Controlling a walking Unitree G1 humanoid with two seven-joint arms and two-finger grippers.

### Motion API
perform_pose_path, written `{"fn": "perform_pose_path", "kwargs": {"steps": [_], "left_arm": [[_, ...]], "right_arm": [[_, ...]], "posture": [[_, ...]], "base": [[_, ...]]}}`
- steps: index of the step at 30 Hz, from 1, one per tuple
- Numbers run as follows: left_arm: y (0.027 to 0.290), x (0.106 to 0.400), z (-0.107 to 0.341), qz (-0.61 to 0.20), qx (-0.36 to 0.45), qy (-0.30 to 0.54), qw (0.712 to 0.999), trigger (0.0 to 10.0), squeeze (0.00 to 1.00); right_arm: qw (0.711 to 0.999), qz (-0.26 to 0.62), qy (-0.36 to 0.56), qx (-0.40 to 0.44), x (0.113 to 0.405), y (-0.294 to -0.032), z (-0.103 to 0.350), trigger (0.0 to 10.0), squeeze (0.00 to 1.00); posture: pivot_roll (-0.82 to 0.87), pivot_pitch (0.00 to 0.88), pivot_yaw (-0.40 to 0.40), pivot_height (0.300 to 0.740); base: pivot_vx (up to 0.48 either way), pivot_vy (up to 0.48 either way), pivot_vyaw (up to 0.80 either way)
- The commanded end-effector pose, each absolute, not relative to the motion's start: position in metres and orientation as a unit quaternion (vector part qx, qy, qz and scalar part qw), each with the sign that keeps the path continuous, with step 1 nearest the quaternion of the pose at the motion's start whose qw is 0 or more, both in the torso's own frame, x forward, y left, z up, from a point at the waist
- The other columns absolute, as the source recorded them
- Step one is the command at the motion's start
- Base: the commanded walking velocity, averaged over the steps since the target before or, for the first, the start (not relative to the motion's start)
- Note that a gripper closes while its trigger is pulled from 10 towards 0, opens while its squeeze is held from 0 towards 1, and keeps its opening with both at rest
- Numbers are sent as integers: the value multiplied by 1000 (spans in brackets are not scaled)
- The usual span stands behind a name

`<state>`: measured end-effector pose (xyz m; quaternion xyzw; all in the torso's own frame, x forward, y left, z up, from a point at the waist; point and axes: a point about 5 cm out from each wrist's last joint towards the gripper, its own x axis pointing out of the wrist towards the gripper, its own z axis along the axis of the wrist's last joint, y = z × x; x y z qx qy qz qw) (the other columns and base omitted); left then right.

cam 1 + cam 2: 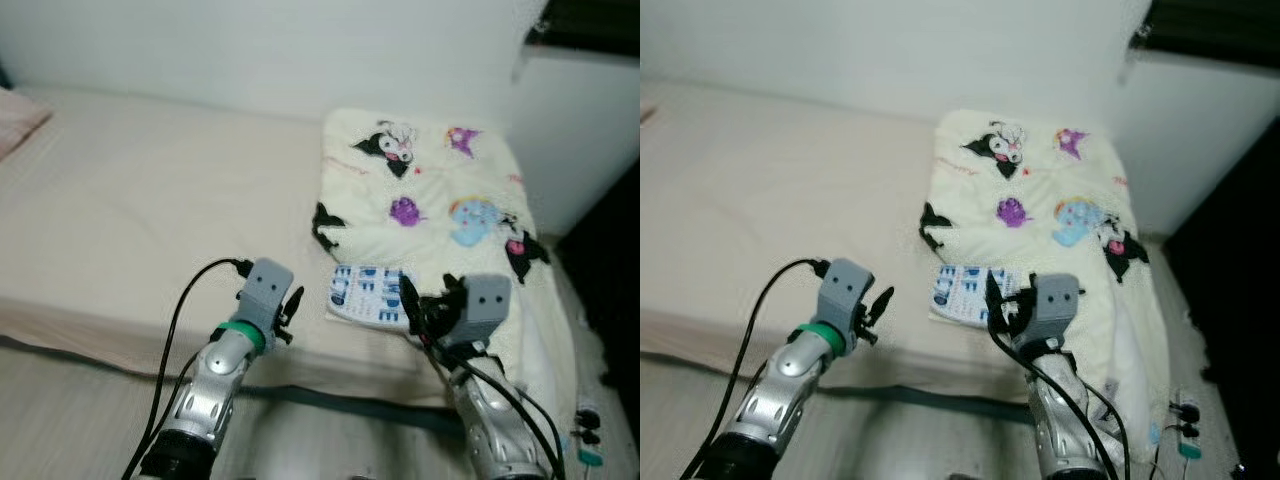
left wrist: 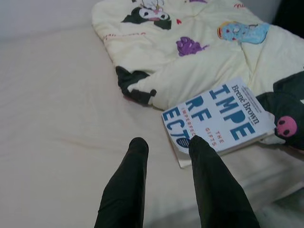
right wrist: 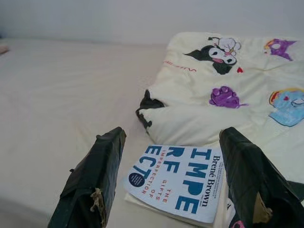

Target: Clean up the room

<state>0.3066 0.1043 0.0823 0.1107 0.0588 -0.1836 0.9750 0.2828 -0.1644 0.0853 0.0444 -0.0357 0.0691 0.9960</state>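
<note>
Books: where the bed's near edge runs, one white paperback book with blue lettering (image 3: 178, 183) lies flat, its far side uncovered against the quilt's edge.
Quilts: one cream padded quilt printed with cartoon characters (image 1: 430, 190) is spread over the right part of the bed, draping off the near edge.
Bed: one wide bed with a beige sheet (image 1: 150, 210), a white wall behind it.
Right hand (image 3: 178, 185): low over the book, fingers spread wide on either side of it, gripping nothing.
Left hand (image 2: 166, 161): just beside the book, fingers apart and empty, fingertips short of the book, to its left.
Around: a pink cushion corner (image 1: 18, 122) at the far left; cables (image 1: 585, 435) on the floor at the right.
In the way: the quilt fold presses against the book's far side.
</note>
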Motion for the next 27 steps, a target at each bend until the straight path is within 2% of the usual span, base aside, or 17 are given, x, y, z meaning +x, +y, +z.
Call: {"fn": "perform_pose_path", "kwargs": {"steps": [1,14,27], "left_arm": [[107,304,75,-182,104,78,975,10000,0],[108,306,76,-179,114,71,975,10000,0],[105,305,78,-185,112,59,975,10000,0]], "right_arm": [[996,65,-21,50,281,-164,80,10000,0],[996,68,-20,51,281,-163,79,10000,0],[996,71,-20,52,281,-162,78,10000,0]], "posture": [[-11,19,22,740],[-10,17,26,740],[-11,18,26,740]], "base": [[0,0,0],[0,0,0],[0,-386,0]]}}
